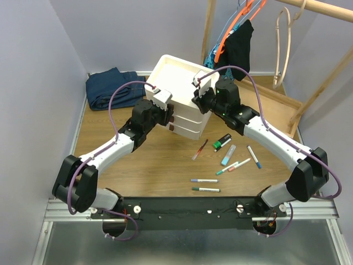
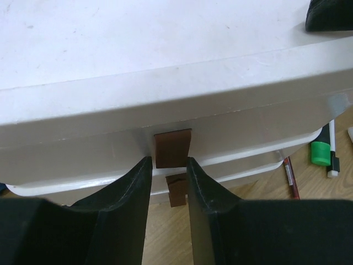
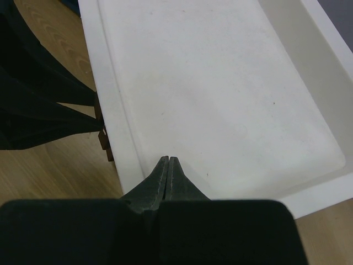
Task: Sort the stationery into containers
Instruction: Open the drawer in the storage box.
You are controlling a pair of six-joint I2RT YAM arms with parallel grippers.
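Note:
The white drawer stack (image 1: 182, 91) stands at the middle of the table. My left gripper (image 1: 169, 112) is at its front; in the left wrist view its jaws (image 2: 167, 160) sit tight on both sides of the top drawer's brown handle (image 2: 172, 144), with a second handle (image 2: 177, 190) below. My right gripper (image 1: 196, 101) is shut and empty, its tips (image 3: 167, 160) on the top tray's front rim (image 3: 110, 138). Stationery lies in front: a red pen (image 1: 199, 149), a black-green marker (image 1: 223, 142), a pale blue bottle (image 1: 228, 155) and slim white markers (image 1: 204, 180).
Folded jeans (image 1: 113, 88) lie at the back left. A long wooden tray (image 1: 281, 105) lies behind my right arm. A wooden rack with hangers and dark clothing (image 1: 238, 38) stands at the back right.

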